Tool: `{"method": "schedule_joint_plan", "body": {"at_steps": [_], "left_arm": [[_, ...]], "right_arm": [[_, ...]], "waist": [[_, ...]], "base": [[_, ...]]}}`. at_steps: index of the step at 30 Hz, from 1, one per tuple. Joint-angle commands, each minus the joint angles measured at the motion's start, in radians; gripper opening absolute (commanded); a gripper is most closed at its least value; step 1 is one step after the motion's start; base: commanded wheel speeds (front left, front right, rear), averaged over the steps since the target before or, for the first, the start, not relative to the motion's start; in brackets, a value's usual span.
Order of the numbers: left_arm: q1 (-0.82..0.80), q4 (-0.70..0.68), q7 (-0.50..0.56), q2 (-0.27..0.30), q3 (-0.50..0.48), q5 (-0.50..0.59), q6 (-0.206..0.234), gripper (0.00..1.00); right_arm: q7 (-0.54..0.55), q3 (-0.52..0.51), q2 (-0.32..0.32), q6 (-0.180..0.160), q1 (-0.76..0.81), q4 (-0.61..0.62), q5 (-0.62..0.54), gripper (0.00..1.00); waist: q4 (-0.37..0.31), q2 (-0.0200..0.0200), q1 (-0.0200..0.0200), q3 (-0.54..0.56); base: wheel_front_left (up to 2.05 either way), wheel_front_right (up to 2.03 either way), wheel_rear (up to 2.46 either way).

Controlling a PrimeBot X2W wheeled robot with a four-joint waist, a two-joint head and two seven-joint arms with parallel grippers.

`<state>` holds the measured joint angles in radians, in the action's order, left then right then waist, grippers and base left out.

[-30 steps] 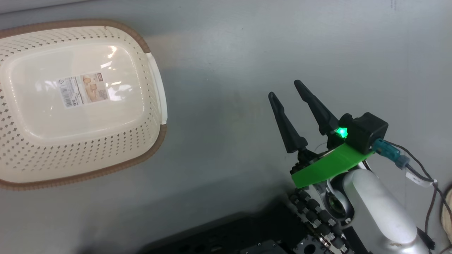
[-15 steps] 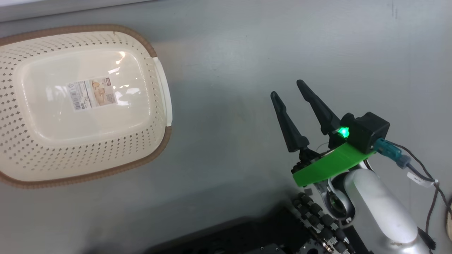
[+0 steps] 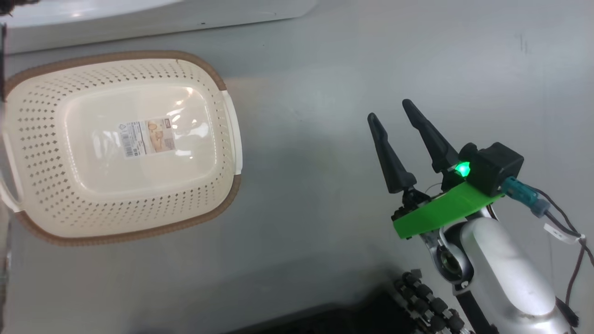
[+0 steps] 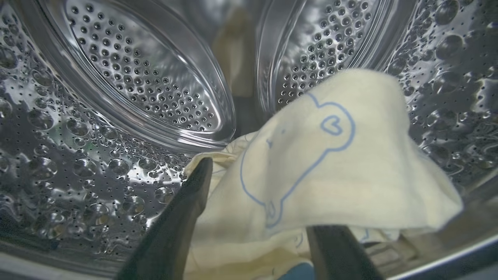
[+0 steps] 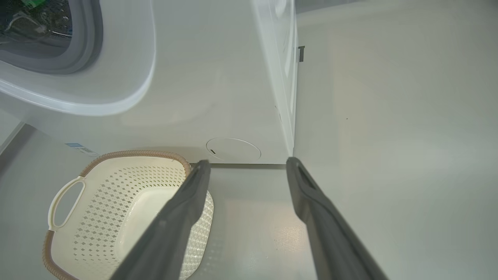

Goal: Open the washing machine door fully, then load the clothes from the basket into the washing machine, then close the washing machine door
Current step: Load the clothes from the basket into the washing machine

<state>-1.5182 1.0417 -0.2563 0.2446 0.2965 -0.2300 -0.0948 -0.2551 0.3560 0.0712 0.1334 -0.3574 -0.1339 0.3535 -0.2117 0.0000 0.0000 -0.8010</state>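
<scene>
Head view: the basket point(image 3: 204, 195) lies empty on the floor point(image 3: 301, 139). The right gripper point(image 3: 390, 111) hovers well apart from it, jaws wide and holding nothing.

Left wrist view: the left gripper point(image 4: 260, 194) is inside the drum point(image 4: 136, 77) with its jaws spread, and the clothes point(image 4: 330, 163) are draped over one finger point(image 4: 334, 249). They look soft, light and limp, likely to cling. A bunched fold would be the best place to pinch.

Right wrist view: the washing machine point(image 5: 218, 97) stands just behind the basket.
</scene>
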Motion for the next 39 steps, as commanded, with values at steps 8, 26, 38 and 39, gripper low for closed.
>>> {"method": "schedule_joint_plan", "body": {"at_steps": [8,26,38,39], "left_arm": [[0.135,-0.107,-0.005,0.007,-0.03,-0.031,0.011,1.0],[0.595,-0.413,-0.005,-0.033,-0.112,-0.07,0.016,1.0],[0.943,-0.641,-0.005,-0.043,-0.192,-0.071,0.053,1.0],[0.97,-0.656,-0.005,-0.045,-0.197,-0.073,0.056,1.0]], "right_arm": [[-0.007,-0.006,0.016,-0.003,0.023,0.008,0.004,1.0],[-0.007,-0.052,0.032,-0.003,0.139,-0.018,0.004,1.0],[-0.007,-0.053,0.053,-0.003,0.232,-0.009,0.008,1.0],[-0.007,-0.053,0.054,-0.003,0.237,-0.006,0.007,1.0]], "waist": [[0.048,0.0,0.0,0.108],[0.103,0.0,0.0,0.379],[0.123,0.0,0.0,0.573],[0.125,0.0,0.0,0.584]], "base": [[0.0,0.0,0.0],[0.0,0.0,0.0],[0.0,0.0,0.0],[0.0,0.0,0.0]]}}
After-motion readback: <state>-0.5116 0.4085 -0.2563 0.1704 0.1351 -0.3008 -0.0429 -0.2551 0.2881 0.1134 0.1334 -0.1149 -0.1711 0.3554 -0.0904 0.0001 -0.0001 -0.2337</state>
